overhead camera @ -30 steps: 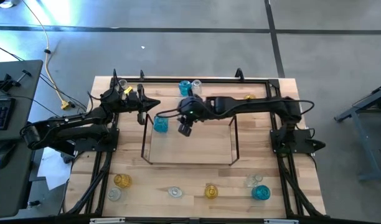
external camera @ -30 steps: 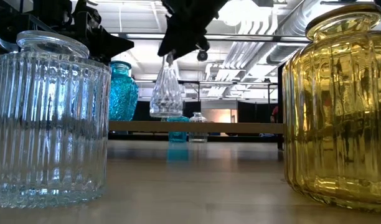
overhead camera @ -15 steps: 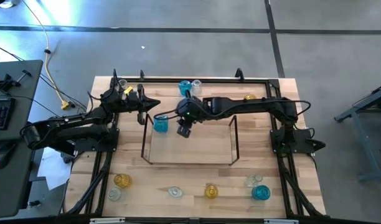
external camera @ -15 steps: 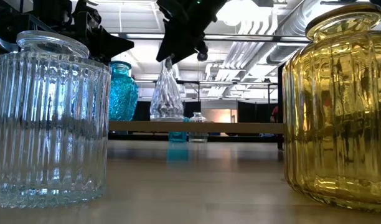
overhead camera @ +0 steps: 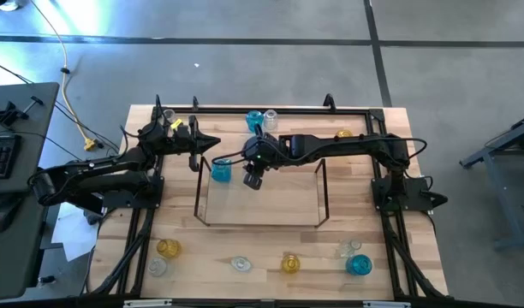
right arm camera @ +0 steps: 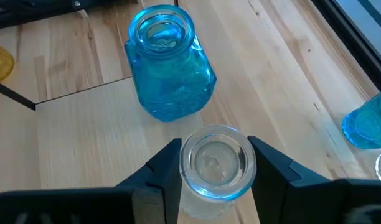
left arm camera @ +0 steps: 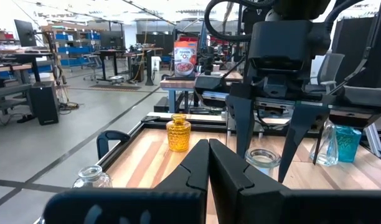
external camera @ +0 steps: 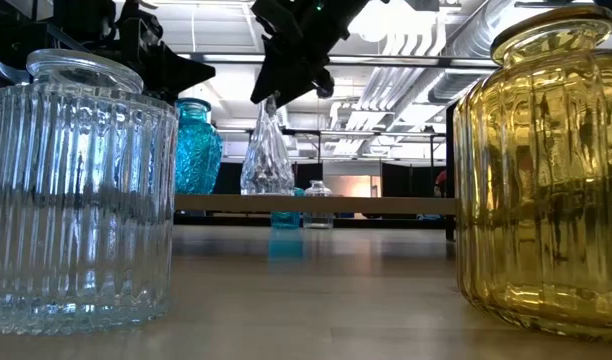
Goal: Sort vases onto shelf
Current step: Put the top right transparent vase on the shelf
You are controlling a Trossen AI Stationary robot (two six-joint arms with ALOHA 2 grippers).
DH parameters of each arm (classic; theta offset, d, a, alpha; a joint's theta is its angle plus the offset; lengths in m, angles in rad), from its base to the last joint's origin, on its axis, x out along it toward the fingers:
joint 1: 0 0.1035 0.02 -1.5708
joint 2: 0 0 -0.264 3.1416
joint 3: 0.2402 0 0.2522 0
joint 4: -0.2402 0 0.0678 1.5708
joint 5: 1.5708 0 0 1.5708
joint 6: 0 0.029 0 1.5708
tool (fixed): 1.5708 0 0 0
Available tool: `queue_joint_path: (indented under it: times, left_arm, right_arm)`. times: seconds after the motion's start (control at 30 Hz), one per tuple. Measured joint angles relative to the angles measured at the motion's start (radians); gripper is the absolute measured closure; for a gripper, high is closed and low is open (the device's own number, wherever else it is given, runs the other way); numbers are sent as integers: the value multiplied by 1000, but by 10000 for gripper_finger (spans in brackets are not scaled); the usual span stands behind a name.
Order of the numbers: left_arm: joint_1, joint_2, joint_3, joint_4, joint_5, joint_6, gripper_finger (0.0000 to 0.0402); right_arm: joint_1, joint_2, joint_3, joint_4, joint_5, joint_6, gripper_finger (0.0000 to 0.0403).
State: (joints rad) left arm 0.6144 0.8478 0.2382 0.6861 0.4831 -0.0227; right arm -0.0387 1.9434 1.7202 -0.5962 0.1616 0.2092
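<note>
Holding a clear vase (right arm camera: 213,163) by its neck, the right gripper (right arm camera: 212,165) rests it on the shelf (overhead camera: 270,201); a blue vase (right arm camera: 169,62) stands at its nine o'clock; the left gripper (overhead camera: 212,143) waits, pinched together.

A light wood table (overhead camera: 270,244) carries the dark-framed shelf (overhead camera: 279,201), where a blue vase (overhead camera: 221,170) stands; yellow, clear and blue vases (overhead camera: 358,264) line the near edge.

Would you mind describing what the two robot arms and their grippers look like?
Both arms are dark, jointed and slender, with black cables looped alongside. The left gripper ends in two pointed black fingers; the right gripper has flat black fingers and a small green light near its wrist.
</note>
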Motion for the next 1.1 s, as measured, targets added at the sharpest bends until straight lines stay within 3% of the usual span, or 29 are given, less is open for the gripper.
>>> queue_joint_path:
  times: [0.77,0.97,1.1]
  left_arm:
    - [0,0,0,0,0,0,402]
    - [0,0,0,0,0,0,401]
    - [0,0,1,2,1,-2,401]
  right_arm:
    - [0,-4,-1,39,2,-16,203]
    - [0,-38,54,15,37,-53,209]
    - [17,-82,143,-121,43,-105,232]
